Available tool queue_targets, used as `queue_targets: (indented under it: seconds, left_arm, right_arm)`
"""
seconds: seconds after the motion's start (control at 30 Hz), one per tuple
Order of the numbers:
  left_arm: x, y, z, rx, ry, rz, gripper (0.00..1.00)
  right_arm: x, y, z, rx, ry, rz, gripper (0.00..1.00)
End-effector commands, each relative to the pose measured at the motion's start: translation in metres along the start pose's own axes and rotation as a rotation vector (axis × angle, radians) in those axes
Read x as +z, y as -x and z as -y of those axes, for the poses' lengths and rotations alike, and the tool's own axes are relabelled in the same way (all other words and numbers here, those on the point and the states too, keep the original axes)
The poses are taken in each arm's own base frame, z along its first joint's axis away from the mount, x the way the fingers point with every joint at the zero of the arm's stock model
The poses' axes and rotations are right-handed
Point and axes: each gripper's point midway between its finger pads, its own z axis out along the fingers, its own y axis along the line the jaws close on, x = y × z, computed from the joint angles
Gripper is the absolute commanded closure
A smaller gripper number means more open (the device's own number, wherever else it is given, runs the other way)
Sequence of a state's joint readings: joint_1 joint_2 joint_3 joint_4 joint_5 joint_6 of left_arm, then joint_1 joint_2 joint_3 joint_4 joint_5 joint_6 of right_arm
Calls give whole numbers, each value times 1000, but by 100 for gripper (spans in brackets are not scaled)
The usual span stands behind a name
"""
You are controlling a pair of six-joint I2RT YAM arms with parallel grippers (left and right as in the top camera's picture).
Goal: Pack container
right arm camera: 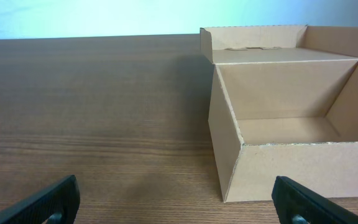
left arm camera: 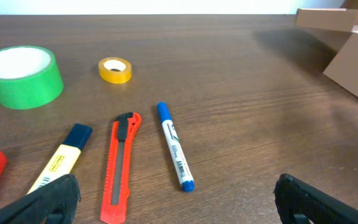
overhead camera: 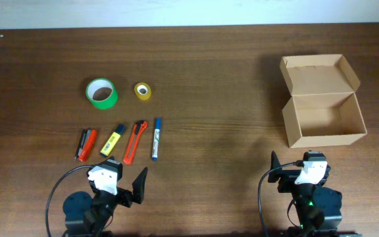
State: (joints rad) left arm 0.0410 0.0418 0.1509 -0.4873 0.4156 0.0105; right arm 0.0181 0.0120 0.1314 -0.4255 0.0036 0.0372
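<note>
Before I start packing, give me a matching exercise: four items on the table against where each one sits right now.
Things:
1. green tape roll
2. blue marker
3. orange cutter
4. cardboard box

Places:
A. between the yellow highlighter and the blue marker
B. far right, lid open, nothing inside
C. just left of the small yellow tape roll
D. directly right of the orange cutter

Pairs: 1-C, 2-D, 3-A, 4-B
</note>
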Motion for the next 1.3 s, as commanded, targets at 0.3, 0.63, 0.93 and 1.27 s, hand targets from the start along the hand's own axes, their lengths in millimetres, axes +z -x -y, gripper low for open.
queue_targets:
  seconds: [0.3,0.63,0.93,1.27]
  left_arm:
    - [1,0,-2,5,11,8,1]
    - [-32,84,-23,17,203,112,0]
    - [-17,174,-33,-2,214,-137,0]
    - [5,246,-43,83,159,-464,1]
  right_arm:
    - [1,-2,1,26,-5,2,1]
    - [-25,58,-5,138,30,118,1]
    - [-44,148,-7,43,9,-24,1]
    - [-19,204,-21,59,48,-418,1]
